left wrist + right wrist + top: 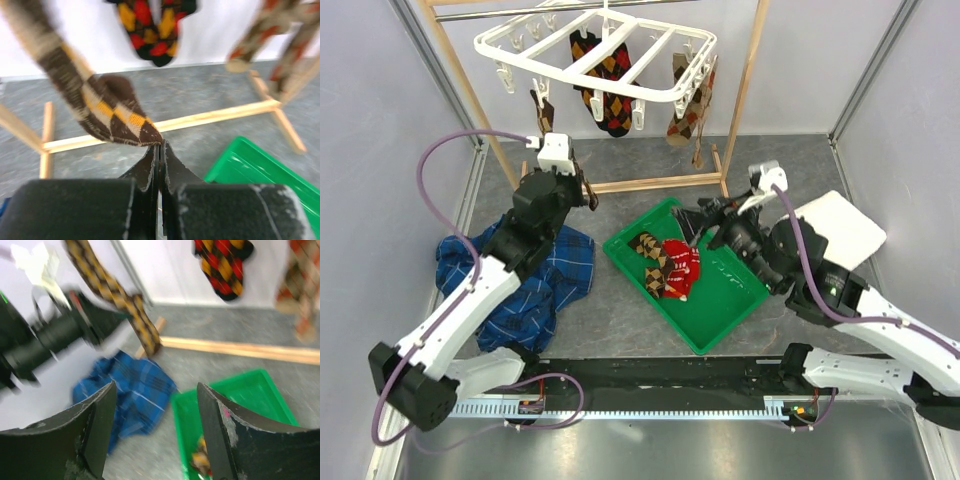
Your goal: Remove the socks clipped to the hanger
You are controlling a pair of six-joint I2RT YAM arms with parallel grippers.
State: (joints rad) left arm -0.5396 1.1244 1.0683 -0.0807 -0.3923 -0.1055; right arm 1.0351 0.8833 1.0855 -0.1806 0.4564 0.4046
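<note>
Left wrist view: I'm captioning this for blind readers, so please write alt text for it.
The left gripper, shut, pinches the toe of a hanging brown-and-tan argyle sock. Behind hangs a black-red-yellow argyle sock, above the base rail of a wooden rack, with a green tray at lower right.

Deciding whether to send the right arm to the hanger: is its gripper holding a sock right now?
No, the right gripper is open in its wrist view, jaws wide apart with nothing between them.

bare tabletop (605, 300) between plaid cloth (560, 272) and green tray (722, 335); socks (610, 78) and wooden rack (650, 183) behind
</note>
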